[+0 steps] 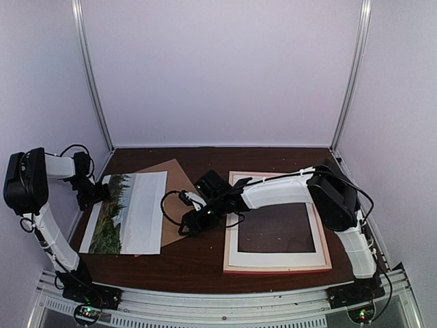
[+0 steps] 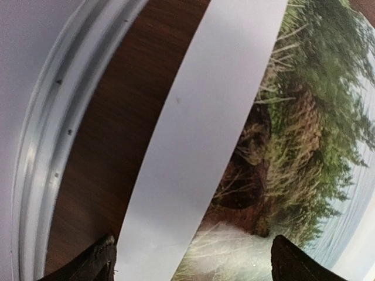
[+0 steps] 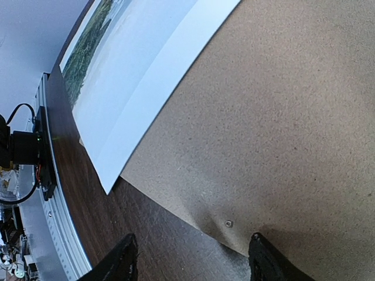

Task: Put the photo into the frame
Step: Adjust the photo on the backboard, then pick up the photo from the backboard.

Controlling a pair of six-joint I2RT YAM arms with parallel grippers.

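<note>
Spreading its fingers [image 2: 102, 262] wide, the left hand [image 2: 196, 264] holds nothing. Directly under it is the white margin of the photo [image 2: 293, 134], one fingertip over bare table [image 1: 198, 263] and the other over the printed trees. Whether the tips touch the paper cannot be told from the wrist view. This hand is at the photo's edge that faces away from the frame [image 1: 276, 268].

The right hand [image 3: 193, 261] reaches across from the frame's side, its fingers partly apart and also holding nothing. Below it is a corner of the brown backing board [image 3: 281, 117], and the photo's near corner lies just beyond that, farther from the frame.

Between the two hands, the photo lies flat and picture side up, partly on the board and partly on the table. It is well away from the frame on the left, with the board's uncovered part and a strip of table between them. The frame lies flat with a white mat [image 1: 273, 257] resting inside it, and dark table shows through the mat's window.

By the look of it, the task has barely begun. The photo has not been lifted, nothing covers the window, and the board is not yet in the frame. What remains is gripping the photo, carrying it over to the frame and laying it over the mat's opening. The left hand seems best placed to start.
</note>
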